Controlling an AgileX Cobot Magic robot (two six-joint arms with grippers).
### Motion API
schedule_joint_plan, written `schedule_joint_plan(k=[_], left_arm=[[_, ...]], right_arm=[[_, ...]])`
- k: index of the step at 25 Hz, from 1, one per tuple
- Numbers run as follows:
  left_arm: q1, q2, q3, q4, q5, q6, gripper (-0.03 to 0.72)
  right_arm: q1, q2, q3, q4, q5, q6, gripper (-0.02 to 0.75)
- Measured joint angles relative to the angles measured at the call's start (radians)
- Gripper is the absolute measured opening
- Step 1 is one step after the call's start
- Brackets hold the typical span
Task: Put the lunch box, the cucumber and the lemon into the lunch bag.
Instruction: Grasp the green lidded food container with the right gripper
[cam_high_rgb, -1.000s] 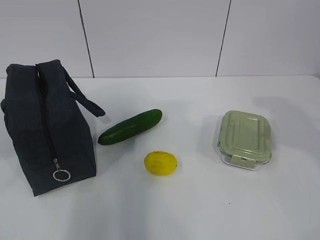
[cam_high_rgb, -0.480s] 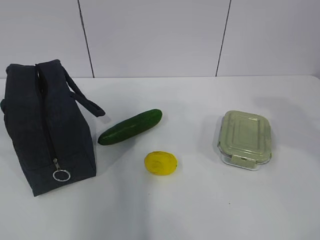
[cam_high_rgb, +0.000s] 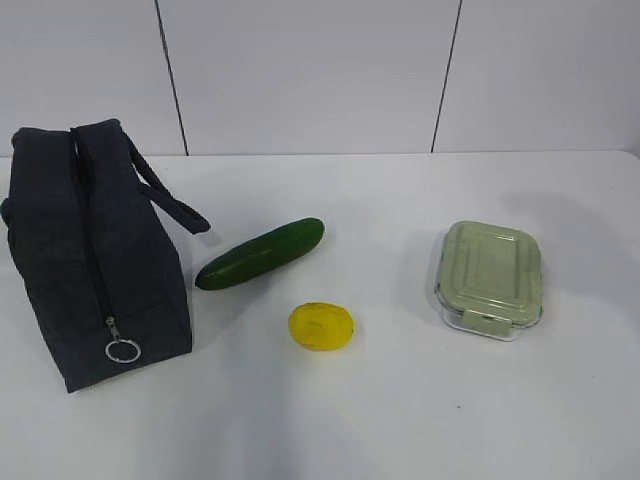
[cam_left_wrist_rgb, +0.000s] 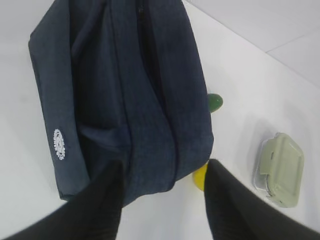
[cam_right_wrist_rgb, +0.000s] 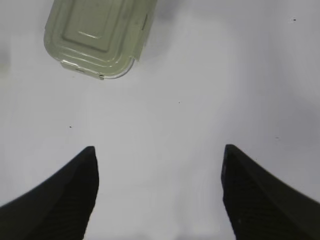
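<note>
Nothing is packed yet, so you have the whole job ahead of you. The lunch bag (cam_high_rgb: 95, 255) stands at the left of the table (cam_high_rgb: 400, 420), its zipper line running up the near end with the ring pull (cam_high_rgb: 122, 350) hanging low; from here it looks unzipped, so I judge you need not open it before anything goes in. The cucumber (cam_high_rgb: 260, 253) lies on the table just right of the bag, slanting up to the right, apart from the fabric. The lunch box (cam_high_rgb: 490, 278) sits well off to the right, lid clipped on, on its own. The lemon (cam_high_rgb: 320, 326) rests in front of the cucumber, between bag and box, touching neither.

Your left end effector (cam_left_wrist_rgb: 162, 200) hangs beside the bag with its jaws parted and nothing between them. Your right end effector (cam_right_wrist_rgb: 160, 195) hovers over bare table on the near side of the lunch box, jaws spread wide and empty. All three items remain to be picked and loaded.
</note>
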Motion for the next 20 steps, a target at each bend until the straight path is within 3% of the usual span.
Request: schedule_joint_plan(k=[15,20], left_arm=[[0.051,0.000,0.000,0.002,-0.025,0.000,0.384],[0.051,0.000,0.000,0.004,-0.035,0.000,0.384]], right_arm=[[0.000,0.167,0.000,0.208,-0.151,-0.014,0.583],[-0.059,0.233,0.000,0.350,-0.174,-0.115,0.580]])
